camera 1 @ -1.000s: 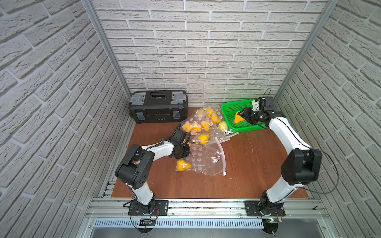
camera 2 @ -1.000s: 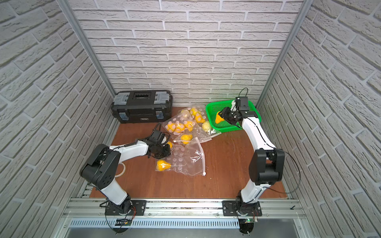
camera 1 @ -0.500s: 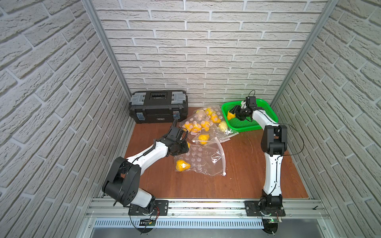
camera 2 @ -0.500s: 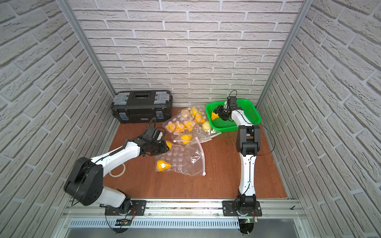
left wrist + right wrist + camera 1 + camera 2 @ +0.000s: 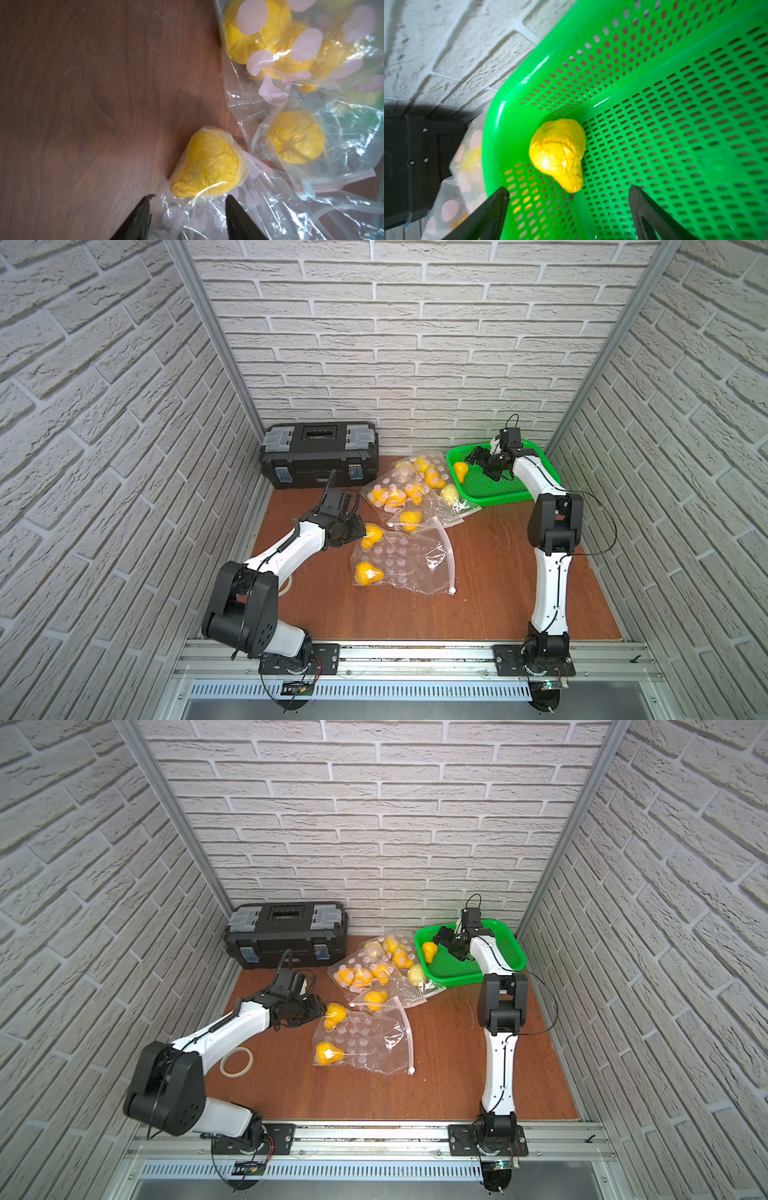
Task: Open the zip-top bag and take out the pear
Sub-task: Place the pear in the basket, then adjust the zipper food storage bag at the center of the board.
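Pear point(image 5: 557, 153): lies on its side in the corner of the green basket point(image 5: 492, 124), bare, no film over it. In both top views it sits at the basket end nearest the bags point(image 5: 460, 470).

Right hand point(image 5: 569, 189): over the basket, jaws wide apart, gripping nothing. The fingertips stand either side of the pear's narrow end; I see no contact.

Left hand point(image 5: 189, 197): low over the tabletop point(image 5: 83, 104), jaws parted, not clamped on anything. Crumpled film of the front zip-top bag point(image 5: 403, 564) lies between the fingers. Just ahead of them is a second pear point(image 5: 205, 164), wrapped in that bag's corner.

Front bag: flat on the tabletop mid-scene. It holds two pears, one at the corner by the left hand point(image 5: 371, 534) and one nearer the rail point(image 5: 368, 573). Its zip strip point(image 5: 446, 547) bows outward along the far edge; I judge the mouth open, but cannot confirm from these views.

Pile of further bags point(image 5: 399, 493): behind, between toolbox point(image 5: 318, 456) and basket, each with pears inside. Whether sealed or open, cannot tell.

Status (judgement): one pear is out and delivered, with both hands empty, so one extraction looks complete. If more pears are wanted, the front bag is the obvious next source. The corner pear would need working back toward the mouth, as the film clings round it.
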Controlling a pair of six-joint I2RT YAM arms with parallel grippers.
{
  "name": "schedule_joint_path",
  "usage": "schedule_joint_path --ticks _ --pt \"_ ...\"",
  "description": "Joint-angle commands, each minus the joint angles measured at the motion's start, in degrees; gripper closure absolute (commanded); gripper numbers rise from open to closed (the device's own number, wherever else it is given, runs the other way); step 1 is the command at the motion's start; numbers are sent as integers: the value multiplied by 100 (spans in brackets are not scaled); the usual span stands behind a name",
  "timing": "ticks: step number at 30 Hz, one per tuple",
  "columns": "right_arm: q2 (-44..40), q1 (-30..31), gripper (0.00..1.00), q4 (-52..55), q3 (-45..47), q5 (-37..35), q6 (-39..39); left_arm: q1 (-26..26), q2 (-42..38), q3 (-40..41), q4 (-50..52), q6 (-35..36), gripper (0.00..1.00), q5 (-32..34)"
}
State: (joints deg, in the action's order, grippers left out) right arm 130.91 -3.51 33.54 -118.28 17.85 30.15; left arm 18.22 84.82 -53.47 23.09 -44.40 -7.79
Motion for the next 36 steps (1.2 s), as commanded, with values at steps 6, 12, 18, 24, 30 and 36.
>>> schedule_joint_path --ticks 6,12,18,24,30,36 --pt "-2138 337 19 295 1550 385 -439 -102 673 -412 -787 116 37 -434" --pt "-3460 646 30 386 3328 550 -519 -133 1174 -471 -1064 97 36 -595" --pt "-4328 985 31 119 4917 1415 -472 -130 1569 -394 -1403 85 52 -828" --pt "-4425 1689 29 -711 5723 1956 102 -11 1643 -358 -1569 115 86 -1013" --pt "-4294 2060 50 -1056 5841 1718 356 113 1403 -181 -1702 168 100 -1124" --pt "-4812 2073 85 -643 6040 986 264 128 650 108 -1572 182 100 -725"
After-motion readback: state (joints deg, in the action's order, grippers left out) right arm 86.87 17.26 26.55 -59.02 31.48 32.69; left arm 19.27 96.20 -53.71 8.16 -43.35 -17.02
